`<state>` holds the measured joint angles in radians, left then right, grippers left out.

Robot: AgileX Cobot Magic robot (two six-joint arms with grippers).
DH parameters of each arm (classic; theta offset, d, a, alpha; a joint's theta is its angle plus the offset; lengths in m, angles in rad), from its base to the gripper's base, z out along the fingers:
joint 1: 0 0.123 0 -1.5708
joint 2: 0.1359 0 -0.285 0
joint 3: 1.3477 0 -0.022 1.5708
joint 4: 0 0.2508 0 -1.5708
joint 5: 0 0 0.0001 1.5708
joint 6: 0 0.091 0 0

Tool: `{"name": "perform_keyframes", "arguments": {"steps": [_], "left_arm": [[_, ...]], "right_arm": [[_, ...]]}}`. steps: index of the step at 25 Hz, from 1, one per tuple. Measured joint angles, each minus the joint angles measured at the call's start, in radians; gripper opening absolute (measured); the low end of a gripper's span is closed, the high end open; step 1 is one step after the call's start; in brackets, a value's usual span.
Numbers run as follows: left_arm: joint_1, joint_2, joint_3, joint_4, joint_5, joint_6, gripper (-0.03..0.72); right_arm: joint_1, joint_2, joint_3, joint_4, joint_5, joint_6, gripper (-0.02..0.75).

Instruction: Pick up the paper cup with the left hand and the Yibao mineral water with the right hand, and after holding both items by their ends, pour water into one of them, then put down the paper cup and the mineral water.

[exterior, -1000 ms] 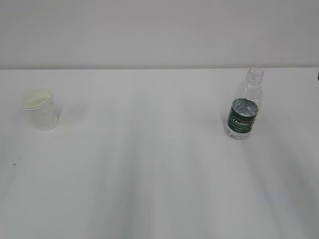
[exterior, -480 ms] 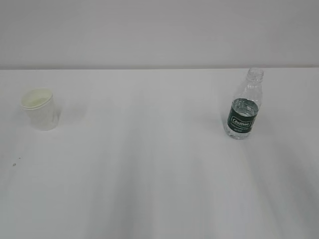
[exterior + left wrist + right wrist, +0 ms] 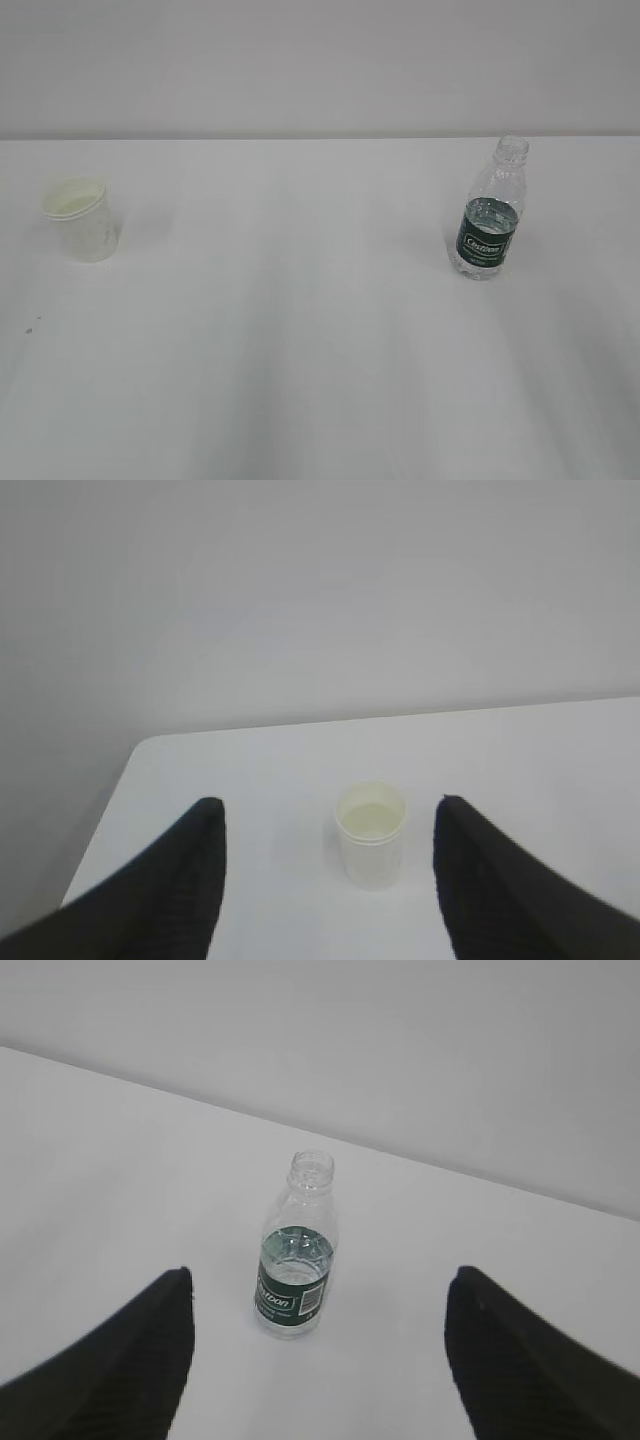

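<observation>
The white paper cup [image 3: 83, 219] stands upright at the table's left; in the left wrist view the cup [image 3: 371, 834] sits ahead of my left gripper [image 3: 327, 808], whose black fingers are spread wide and clear of it. The Yibao mineral water [image 3: 489, 213], a clear uncapped bottle with a dark green label, stands upright at the right. In the right wrist view the bottle [image 3: 296, 1261] stands ahead of my right gripper [image 3: 318, 1278], which is open with nothing between its fingers. Neither arm shows in the exterior view.
The white table [image 3: 300, 330] runs back to a pale wall. Its left edge and rounded corner [image 3: 140, 752] lie close to the cup. A small dark speck [image 3: 30, 326] marks the tabletop at the front left.
A dark sliver at the right edge of the exterior view one second ago is gone. The cup and the bottle have not moved.
</observation>
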<state>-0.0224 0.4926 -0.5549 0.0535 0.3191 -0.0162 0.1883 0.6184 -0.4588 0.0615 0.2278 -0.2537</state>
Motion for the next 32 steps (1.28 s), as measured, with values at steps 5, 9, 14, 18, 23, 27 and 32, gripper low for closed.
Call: {"name": "perform_keyframes", "arguments": {"steps": [5,9,14,18,23,27,32], "left_arm": [[0.0,-0.006,-0.022,-0.007,0.05,0.0,0.466],[0.0,-0.02,-0.022,-0.013,0.087,0.0,0.466],[0.0,-0.045,-0.022,-0.022,0.095,0.0,0.465],[0.0,-0.067,-0.024,-0.024,0.11,0.0,0.465],[0.0,-0.082,-0.025,-0.03,0.141,0.0,0.461],[0.0,-0.083,-0.025,-0.064,0.149,0.002,0.457],[0.0,-0.083,-0.025,-0.149,0.176,0.072,0.456]], "right_arm": [[0.0,-0.013,-0.039,-0.002,0.057,0.015,0.592],[0.0,-0.015,-0.061,-0.012,0.096,0.044,0.592],[0.0,-0.015,-0.065,-0.116,0.135,0.169,0.592],[0.0,-0.024,-0.067,-0.2,0.181,0.261,0.592],[0.0,-0.078,-0.085,-0.298,0.275,0.348,0.592],[0.0,-0.133,-0.104,-0.374,0.364,0.409,0.592],[0.0,-0.197,-0.106,-0.386,0.444,0.42,0.591]]}}
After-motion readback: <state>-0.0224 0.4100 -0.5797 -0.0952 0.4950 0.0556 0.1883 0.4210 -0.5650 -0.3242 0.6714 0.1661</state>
